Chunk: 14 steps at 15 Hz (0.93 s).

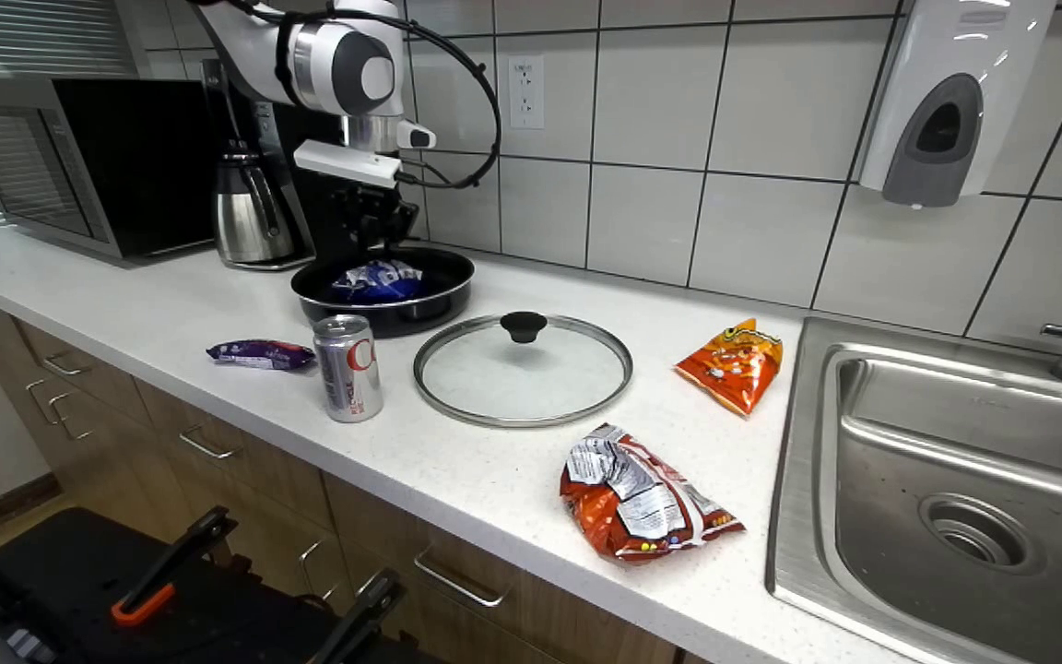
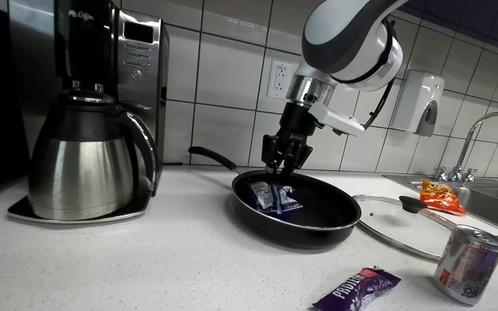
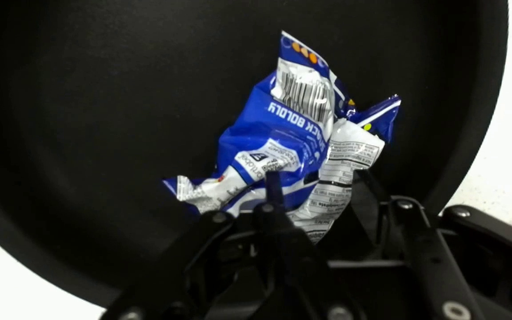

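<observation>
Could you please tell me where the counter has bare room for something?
Widest: between the carafe and purple packet. Smaller: between the can and red bag. Crowded: the pan, with a blue bag beneath the claw and the lid alongside.

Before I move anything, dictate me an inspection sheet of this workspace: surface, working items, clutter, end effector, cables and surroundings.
Surface: white speckled counter.
Working items: crumpled blue snack bag lying inside the black pan.
Clutter: glass lid, silver can, purple wrapped bar, orange snack bag and red snack bag, all on the counter.
End effector: fingers apart, down at the blue bag; whether they touch it can't be told.
Cables: black cable looping out from the arm.
Surroundings: steel sink, wall dispenser, coffee maker, microwave, tiled wall.
</observation>
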Tool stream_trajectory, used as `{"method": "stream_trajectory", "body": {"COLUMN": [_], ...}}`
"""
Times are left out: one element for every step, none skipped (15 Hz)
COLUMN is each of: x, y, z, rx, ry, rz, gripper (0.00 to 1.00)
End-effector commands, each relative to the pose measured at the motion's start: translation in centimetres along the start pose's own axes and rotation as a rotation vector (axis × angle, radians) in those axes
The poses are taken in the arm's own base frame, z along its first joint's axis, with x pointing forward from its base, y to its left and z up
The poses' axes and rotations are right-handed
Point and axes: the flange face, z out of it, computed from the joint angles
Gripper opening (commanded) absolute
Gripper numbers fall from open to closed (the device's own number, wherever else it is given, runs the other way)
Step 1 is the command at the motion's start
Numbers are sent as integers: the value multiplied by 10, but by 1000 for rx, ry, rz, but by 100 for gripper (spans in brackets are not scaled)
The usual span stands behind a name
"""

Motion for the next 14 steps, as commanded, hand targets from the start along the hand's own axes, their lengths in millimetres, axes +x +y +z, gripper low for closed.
{"method": "stream_trajectory", "body": {"x": [4, 3, 2, 1, -1, -3, -6, -8, -12, -16, -22, -27, -32, -37], "y": [12, 17, 23, 28, 36, 45, 55, 63, 73, 81, 89, 97, 105, 113], "z": [-21, -25, -30, -35, -40, -45, -51, -56, -62, -68, -75, -81, -87, -91], "rx": [-16, -22, -28, -36, -46, -56, -65, -72, -81, -87, -94, -104, -113, -130], "ry": [16, 20, 25, 31, 37, 43, 48, 54, 61, 67, 67, 72, 76, 77], "rz": [19, 31, 45, 59, 82, 109, 140, 165, 194, 220, 241, 260, 279, 306], "gripper": [79, 85, 92, 98, 100, 100, 100, 100, 100, 100, 100, 100, 100, 100]}}
